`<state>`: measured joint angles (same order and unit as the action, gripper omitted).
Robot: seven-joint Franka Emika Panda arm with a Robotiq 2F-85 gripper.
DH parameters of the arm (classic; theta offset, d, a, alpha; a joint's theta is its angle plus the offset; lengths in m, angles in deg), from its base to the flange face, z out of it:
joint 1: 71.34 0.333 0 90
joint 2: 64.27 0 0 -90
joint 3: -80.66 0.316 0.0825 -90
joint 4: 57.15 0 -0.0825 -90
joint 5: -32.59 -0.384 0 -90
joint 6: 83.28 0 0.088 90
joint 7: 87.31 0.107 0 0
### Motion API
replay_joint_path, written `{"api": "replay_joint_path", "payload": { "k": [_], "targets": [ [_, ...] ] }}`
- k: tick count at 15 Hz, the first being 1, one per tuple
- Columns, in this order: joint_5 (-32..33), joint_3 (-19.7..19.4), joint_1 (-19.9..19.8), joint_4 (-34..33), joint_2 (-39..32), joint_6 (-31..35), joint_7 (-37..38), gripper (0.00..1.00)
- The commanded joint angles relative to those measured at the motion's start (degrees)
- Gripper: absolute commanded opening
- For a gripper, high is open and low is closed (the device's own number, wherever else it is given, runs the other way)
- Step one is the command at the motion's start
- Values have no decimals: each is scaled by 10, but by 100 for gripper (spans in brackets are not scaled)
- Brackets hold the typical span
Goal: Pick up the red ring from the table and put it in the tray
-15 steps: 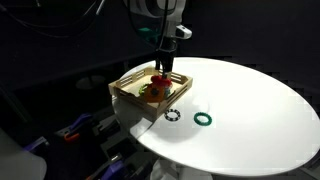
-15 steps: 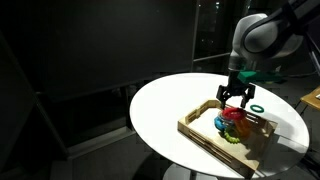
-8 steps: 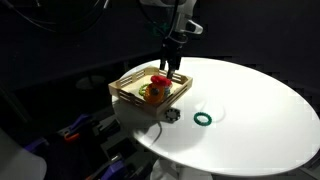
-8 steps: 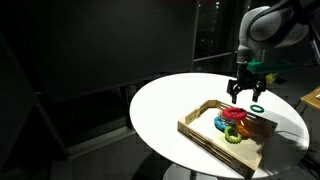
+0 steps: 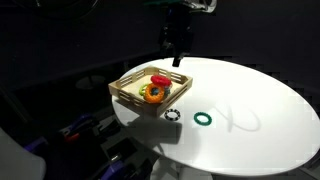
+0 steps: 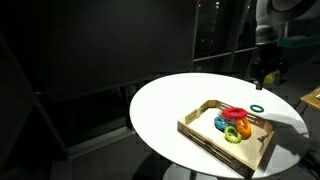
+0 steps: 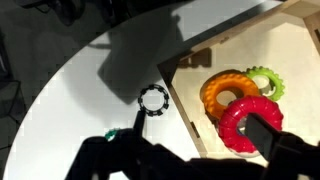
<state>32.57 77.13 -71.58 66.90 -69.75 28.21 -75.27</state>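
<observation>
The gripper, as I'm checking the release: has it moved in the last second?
Yes. The gripper has risen from just above the rings in the tray to well above it; the red ring lies inside.

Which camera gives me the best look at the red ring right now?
The wrist view: the red ring shows large and close, lying in the tray beside the orange ring, a gripper finger covering part. In both exterior views the red ring is only a small spot in the tray.
</observation>
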Motion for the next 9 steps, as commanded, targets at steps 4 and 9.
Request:
{"api": "replay_joint_path", "payload": {
  "k": [4, 9],
  "targets": [
    [17, -5, -28, -8, 79, -130, -102, 100],
    [41, -10, -37, -2, 141, -165, -133, 100]
  ]
}}
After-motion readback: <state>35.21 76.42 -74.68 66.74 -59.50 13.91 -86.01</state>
